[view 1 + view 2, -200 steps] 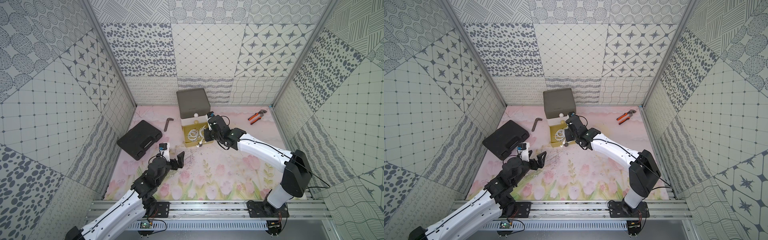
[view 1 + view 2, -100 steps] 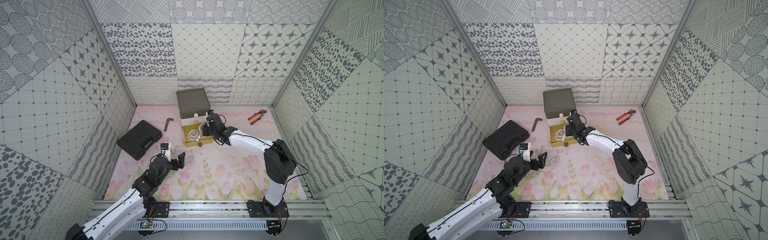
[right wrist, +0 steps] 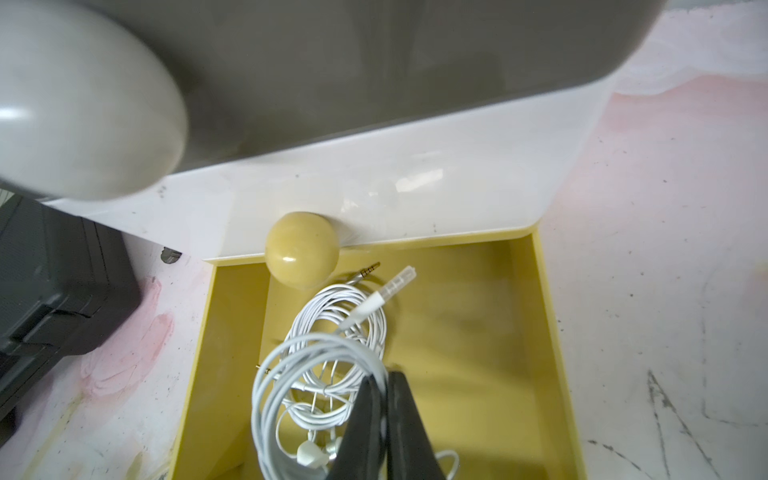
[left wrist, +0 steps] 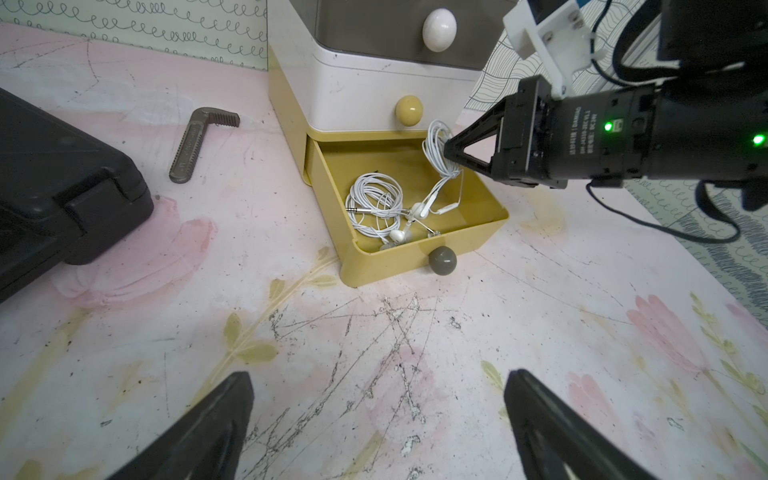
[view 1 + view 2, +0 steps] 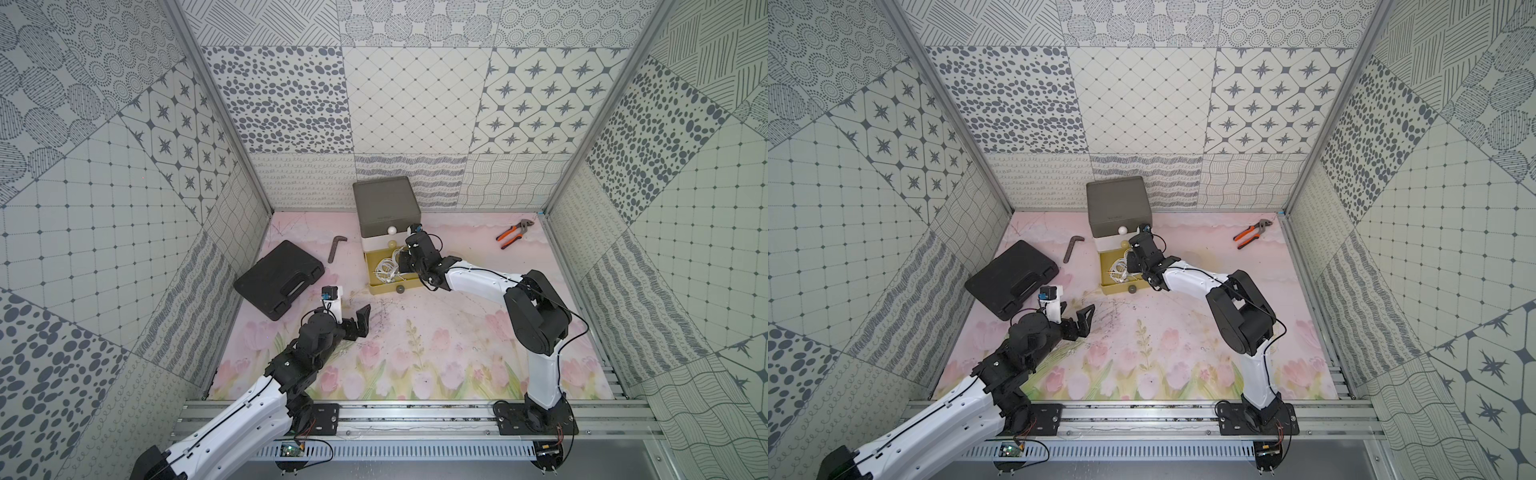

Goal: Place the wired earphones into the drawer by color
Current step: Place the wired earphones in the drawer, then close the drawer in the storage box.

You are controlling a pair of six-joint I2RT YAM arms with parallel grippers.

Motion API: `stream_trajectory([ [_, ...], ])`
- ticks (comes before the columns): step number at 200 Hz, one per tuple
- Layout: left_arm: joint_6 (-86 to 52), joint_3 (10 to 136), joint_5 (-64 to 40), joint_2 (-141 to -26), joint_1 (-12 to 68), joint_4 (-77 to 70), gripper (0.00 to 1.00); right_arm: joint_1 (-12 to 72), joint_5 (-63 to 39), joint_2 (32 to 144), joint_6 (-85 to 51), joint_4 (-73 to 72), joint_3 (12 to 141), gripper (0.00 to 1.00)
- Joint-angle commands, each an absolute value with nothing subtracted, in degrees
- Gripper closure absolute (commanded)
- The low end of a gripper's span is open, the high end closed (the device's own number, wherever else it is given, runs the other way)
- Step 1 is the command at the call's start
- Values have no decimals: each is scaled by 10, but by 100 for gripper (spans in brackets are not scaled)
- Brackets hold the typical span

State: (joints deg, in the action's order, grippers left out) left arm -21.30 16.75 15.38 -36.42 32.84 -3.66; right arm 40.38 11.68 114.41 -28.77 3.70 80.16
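In both top views we see the boxy three-tier plastic drawer unit [image 5: 385,204], grey on top and white in the middle. It stands at the back of the floral-printed bench [image 5: 415,353] with its mustard-yellow bottom drawer [image 5: 382,287] pulled out. The right end effector [image 5: 404,261] reaches over that open drawer, where white cord shows. The left end effector [image 5: 352,321] hovers over bare bench, well apart from the drawer, with its jaws spread wide and released. A flat black plastic case [image 5: 278,282] and a bent grey metal wrench [image 5: 336,248] lie left of the unit. Orange-handled pliers [image 5: 513,233] lie far to its right.

In the left wrist view, the right end effector [image 4: 451,151] is clenched on a coil of white wired earphones [image 4: 436,141]. The coil hangs over the open drawer, its earbuds trailing down inside. A second white coil [image 4: 374,203] lies on the drawer floor.

In the right wrist view, the closed fingertips [image 3: 365,399] pinch the held coil's cord [image 3: 270,374] above the second white coil [image 3: 365,328]. Both sit within the drawer's yellow walls [image 3: 548,332].
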Motion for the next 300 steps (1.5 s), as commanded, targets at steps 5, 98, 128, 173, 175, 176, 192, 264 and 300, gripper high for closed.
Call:
stream_trajectory([
  [5,-203,167,148,-365,323,-64,1,400,119,1158,-300,12,816,99],
  [98,-206,167,146,-359,323,-62,1,398,112,1096,-311,10,757,53],
  [128,-208,167,144,-354,323,-59,1,399,88,1051,-329,4,704,47],
  [173,-212,166,143,-343,324,-54,1,405,36,1001,-389,-41,613,44],
  [175,-213,166,143,-342,323,-54,1,406,33,999,-391,-44,609,44],
  [176,-213,165,143,-342,323,-54,1,407,33,999,-393,-45,608,44],
  [192,-214,166,142,-338,324,-52,1,415,26,992,-410,-69,583,44],
  [264,-218,165,138,-330,323,-47,1,445,27,1023,-441,-125,551,50],
  [300,-219,164,138,-330,324,-47,1,446,34,1042,-442,-146,550,54],
])
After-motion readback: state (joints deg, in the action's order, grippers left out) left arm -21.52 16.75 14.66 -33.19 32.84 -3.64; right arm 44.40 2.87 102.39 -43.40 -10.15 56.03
